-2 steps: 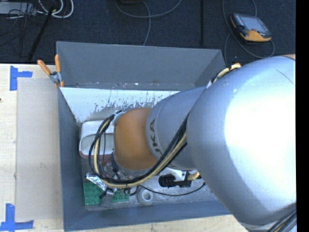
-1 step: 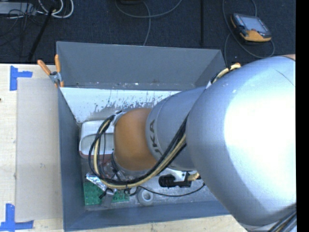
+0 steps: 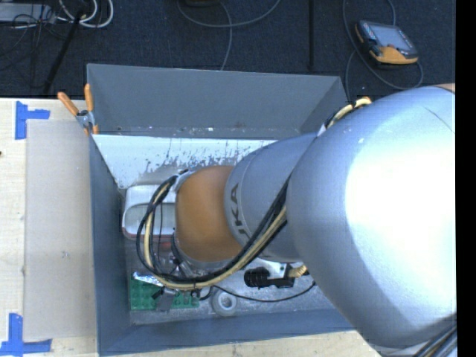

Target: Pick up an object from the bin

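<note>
The gripper shows as a dark body under the arm's orange wrist cover, low over the bin's front left corner. Right below it lies a flat green thing like a small circuit board, partly covered by the gripper. A white rounded plastic thing lies behind it against the left wall, half hidden by the cover and cables. A small silver ring rests near the front wall, to the right of the green thing.
A black cylindrical thing with a yellowish end lies on the floor to the right of the gripper, under the arm. The large grey arm hides the bin's right half. Cables loop round the orange cover.
</note>
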### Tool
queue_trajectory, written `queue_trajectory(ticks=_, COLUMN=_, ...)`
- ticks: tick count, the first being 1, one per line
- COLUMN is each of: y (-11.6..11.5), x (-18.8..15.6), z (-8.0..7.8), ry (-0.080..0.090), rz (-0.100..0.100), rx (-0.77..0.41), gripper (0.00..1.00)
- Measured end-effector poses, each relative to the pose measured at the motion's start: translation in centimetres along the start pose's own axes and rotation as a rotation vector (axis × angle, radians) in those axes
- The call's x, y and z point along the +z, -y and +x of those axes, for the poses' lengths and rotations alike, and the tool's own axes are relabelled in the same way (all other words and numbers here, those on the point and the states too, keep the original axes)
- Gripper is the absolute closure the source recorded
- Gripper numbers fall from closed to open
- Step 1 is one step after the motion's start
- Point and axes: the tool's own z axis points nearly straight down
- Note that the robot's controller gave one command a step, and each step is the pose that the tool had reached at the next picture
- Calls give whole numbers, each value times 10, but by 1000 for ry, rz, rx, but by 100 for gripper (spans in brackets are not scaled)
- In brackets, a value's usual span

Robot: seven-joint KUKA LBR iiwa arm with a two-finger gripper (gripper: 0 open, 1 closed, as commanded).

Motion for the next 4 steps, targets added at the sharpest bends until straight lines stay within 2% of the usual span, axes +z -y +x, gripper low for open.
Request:
queue_trajectory(ticks=1, y=0, x=-28, z=0, ry=4, rz=0, rx=0, gripper=100)
queue_trajectory(ticks=2, y=0, x=-35, z=-1, ry=4, rz=0, rx=1, gripper=100)
queue_trajectory(ticks=3, y=1, x=-66, z=-1, ry=5, rz=-1, rx=0, gripper=100)
queue_trajectory(ticks=4, y=1, x=-76, z=-2, ry=4, rz=0, rx=-1, gripper=100)
